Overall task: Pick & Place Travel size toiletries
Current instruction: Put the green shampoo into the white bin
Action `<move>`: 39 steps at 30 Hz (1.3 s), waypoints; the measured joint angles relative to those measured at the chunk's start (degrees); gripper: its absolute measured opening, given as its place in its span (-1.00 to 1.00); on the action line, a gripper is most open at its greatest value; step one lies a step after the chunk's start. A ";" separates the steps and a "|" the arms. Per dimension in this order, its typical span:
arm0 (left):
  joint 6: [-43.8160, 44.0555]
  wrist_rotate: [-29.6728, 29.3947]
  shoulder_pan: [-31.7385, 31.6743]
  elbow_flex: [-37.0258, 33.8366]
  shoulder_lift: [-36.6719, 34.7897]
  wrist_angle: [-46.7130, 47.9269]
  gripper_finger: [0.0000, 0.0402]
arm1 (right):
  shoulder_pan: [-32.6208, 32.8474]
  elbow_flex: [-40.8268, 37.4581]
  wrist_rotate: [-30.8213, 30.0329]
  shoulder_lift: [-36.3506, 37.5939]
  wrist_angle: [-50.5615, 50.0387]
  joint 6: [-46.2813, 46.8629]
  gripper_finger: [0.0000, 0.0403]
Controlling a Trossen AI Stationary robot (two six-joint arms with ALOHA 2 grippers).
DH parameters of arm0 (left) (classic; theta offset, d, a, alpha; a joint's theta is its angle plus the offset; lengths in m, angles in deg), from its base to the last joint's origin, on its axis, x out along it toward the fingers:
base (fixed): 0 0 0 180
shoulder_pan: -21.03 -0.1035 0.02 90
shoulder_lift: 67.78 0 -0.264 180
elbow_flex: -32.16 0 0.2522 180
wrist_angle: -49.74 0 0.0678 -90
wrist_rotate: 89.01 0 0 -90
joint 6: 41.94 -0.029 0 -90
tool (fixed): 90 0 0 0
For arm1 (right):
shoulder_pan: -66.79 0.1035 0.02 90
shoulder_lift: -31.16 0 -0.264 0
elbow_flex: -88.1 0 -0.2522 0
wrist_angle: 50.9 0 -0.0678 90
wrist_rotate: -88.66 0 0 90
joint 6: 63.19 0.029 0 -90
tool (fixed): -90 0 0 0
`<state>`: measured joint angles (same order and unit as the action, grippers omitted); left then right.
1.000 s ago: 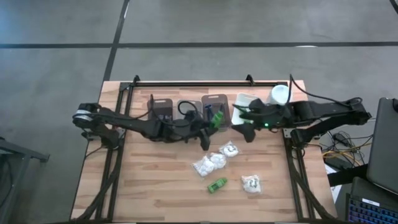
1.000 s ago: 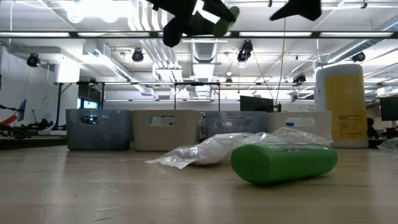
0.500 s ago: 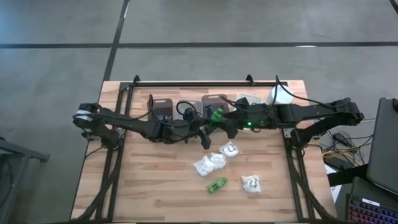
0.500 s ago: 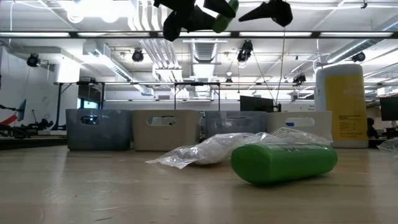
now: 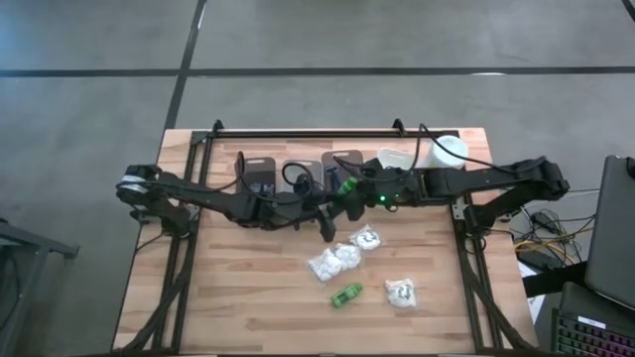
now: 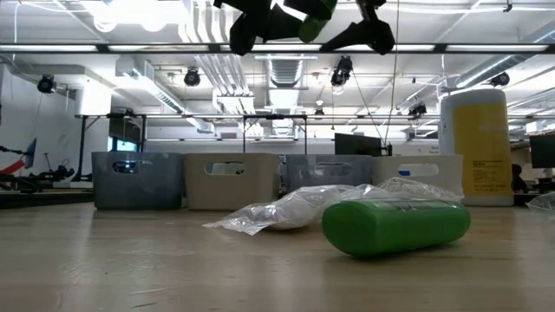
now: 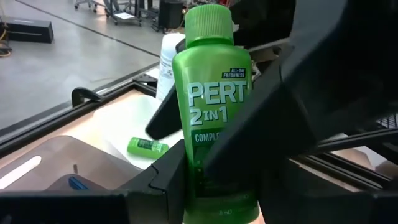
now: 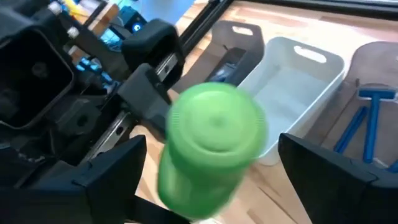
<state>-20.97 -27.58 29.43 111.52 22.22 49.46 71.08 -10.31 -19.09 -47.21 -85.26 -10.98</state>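
My left gripper (image 5: 335, 198) is shut on a bright green bottle (image 5: 346, 186), high above the table in front of the bins; the left wrist view shows its label (image 7: 214, 106). My right gripper (image 5: 355, 194) is open, and its two fingers (image 8: 112, 177) stand on either side of the bottle's cap (image 8: 214, 134) with gaps showing. On the table lie another green bottle (image 5: 346, 295) on its side and four white sachets (image 5: 334, 261), (image 5: 367, 238), (image 5: 401, 292). A third green bottle (image 7: 148, 146) lies in a bin, and blue razors (image 8: 367, 118) lie in another. My left gripper pinches the green bottle between its two fingers (image 7: 161, 186) at the lower body near the base (image 7: 214, 193). It reaches in from the table's left. The bottle is lifted clear of the table, and its cap (image 7: 208, 22) points away from the gripper toward the right arm.
Several plastic bins (image 5: 260, 171), (image 5: 342, 162), (image 5: 393, 161) stand in a row along the table's far edge. The tall yellow bottle with a white cap (image 5: 446, 151) is at the far right corner. Bare wood (image 5: 238, 288) shows on the near left part of the table.
My right gripper has moved toward the table's left, from over the white bin to the green bottle in my left gripper, and now straddles its cap end. The left gripper and the bottle have stayed where they were.
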 joint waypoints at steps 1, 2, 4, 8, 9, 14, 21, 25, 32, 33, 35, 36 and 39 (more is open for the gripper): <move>-0.19 0.02 0.00 -0.03 0.00 0.04 -0.23 | 0.01 0.16 0.06 -0.42 0.03 -0.02 0.75; -0.36 0.04 0.04 -0.13 0.00 0.09 -0.23 | 0.04 0.31 0.01 -0.73 -0.02 -0.02 0.72; -0.64 0.04 0.04 -0.24 0.00 0.81 -0.23 | 0.02 0.50 -0.15 -1.05 -0.04 0.17 0.65; -1.30 -0.02 0.02 -0.25 0.00 2.01 -0.23 | 0.00 0.47 -1.36 -0.45 -0.15 1.76 0.51; -1.29 -0.34 0.02 -0.25 0.00 2.46 -0.23 | 0.00 0.36 -1.85 -0.25 -0.37 2.15 0.48; -0.96 -1.43 -0.02 -0.27 0.00 3.60 -0.23 | 0.02 0.30 -2.11 -0.16 -1.28 4.12 0.36; -0.88 -1.10 -0.02 -0.32 0.09 5.63 -0.23 | 0.04 -0.82 -1.69 -1.31 -1.89 6.76 0.19; -0.79 -0.48 0.10 -0.27 0.07 7.71 -0.23 | 0.07 -0.82 -1.54 -1.54 -1.33 5.87 0.00; 2.75 0.23 0.36 -0.34 0.07 9.84 -0.17 | 0.09 -0.89 -1.21 -2.42 -1.05 5.97 -0.33; 3.47 0.41 0.42 -0.33 0.07 10.26 -0.13 | 0.09 -0.89 -1.21 -2.44 -1.07 5.88 -0.37; 6.70 0.86 0.42 -0.30 0.02 11.95 -0.05 | 0.09 -0.91 -1.27 -2.49 -1.52 4.67 -0.43; 8.64 1.18 0.48 -0.39 -0.04 13.64 0.00 | 0.09 -1.05 -1.79 -2.49 -2.65 4.27 -0.45; 12.34 2.66 0.49 -0.40 -0.06 15.59 0.17 | 0.04 -1.11 -1.93 -2.25 -3.62 3.41 -0.48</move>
<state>-8.62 -24.93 29.92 111.11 22.16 65.05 71.13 -11.42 -21.02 -49.46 -88.88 -7.57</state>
